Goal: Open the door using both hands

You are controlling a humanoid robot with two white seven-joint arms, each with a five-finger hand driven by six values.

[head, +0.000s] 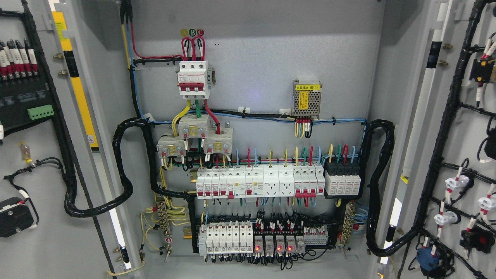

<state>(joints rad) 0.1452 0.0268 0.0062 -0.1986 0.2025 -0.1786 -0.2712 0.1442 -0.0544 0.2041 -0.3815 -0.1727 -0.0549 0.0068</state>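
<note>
Both cabinet doors already swung wide: left door [42, 186] filling the left edge, inner face toward the camera, right door [461, 155] likewise at the right edge; between them the open cabinet interior [255, 50] with breaker rows [259, 184], a three-pole main breaker [193, 79] and a small power supply [307, 99]; no robot hand or arm anywhere in view, so no telling whether fingers spread or curled; judged by how things lie, task done or nearly so; sheet-metal doors, likely stiff, fairly heavy, loaded with mounted parts and black cable looms [124, 170] bridging hinge side to cabinet; probably smooth painted faces, slippery to fingers; best taken by the free outer edge or handle, never by wiring or fragile fittings on the inner face
</note>
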